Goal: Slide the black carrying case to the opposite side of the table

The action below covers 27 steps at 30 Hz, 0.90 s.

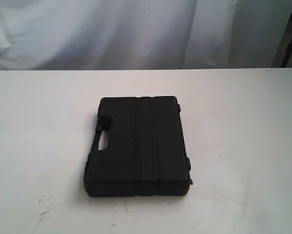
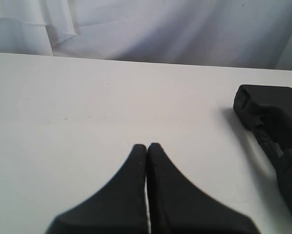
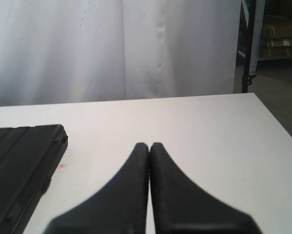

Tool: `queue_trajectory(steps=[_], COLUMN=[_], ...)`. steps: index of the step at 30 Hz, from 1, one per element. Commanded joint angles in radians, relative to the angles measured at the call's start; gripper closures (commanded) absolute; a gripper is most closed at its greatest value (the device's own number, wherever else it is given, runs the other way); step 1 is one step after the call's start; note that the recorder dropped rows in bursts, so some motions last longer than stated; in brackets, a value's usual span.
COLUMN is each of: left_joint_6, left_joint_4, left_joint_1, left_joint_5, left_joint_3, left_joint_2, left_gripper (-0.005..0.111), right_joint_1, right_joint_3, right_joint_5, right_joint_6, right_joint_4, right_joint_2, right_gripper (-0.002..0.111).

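Observation:
A black carrying case (image 1: 138, 146) lies flat near the middle of the white table (image 1: 243, 112), its handle cut-out on its left side. Neither arm shows in the exterior view. The left wrist view has the left gripper (image 2: 147, 146) shut with nothing in it, above bare table, and the case (image 2: 273, 126) lies off to one side, apart from it. My right gripper (image 3: 149, 145) is shut and empty too, with a corner of the case (image 3: 24, 161) to its side, not touching.
White curtain (image 1: 136, 29) hangs behind the table's far edge. The table's side edge (image 3: 278, 122) shows in the right wrist view, with floor, a dark stand and shelving beyond. Faint dark scuffs (image 1: 46, 209) mark the near left tabletop.

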Motion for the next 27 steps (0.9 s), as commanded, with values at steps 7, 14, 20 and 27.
queue_trajectory(steps=[7,14,20,27], left_joint_6=[-0.002,-0.002,-0.002,-0.002], left_joint_4=[0.0,0.0,0.0,0.0], left_joint_1=[-0.007,-0.007,-0.007,-0.007], left_joint_5=[-0.01,-0.01,-0.01,-0.01], left_joint_3=[0.004,0.004,0.004,0.004], left_joint_2=[-0.005,-0.005,-0.005,-0.005], left_gripper=[0.107,0.107,0.107,0.107], right_joint_1=[-0.045,-0.073,-0.073,-0.073], right_joint_3=[0.103,0.122,0.122,0.122], right_joint_5=[-0.027,-0.002,-0.004,-0.004], right_joint_6=[-0.073,-0.073,-0.073,-0.073], right_joint_4=[0.081,0.061,0.046,0.046], right_joint_2=[-0.005,-0.005,-0.005,-0.005], right_gripper=[0.108,0.108,0.108,0.108])
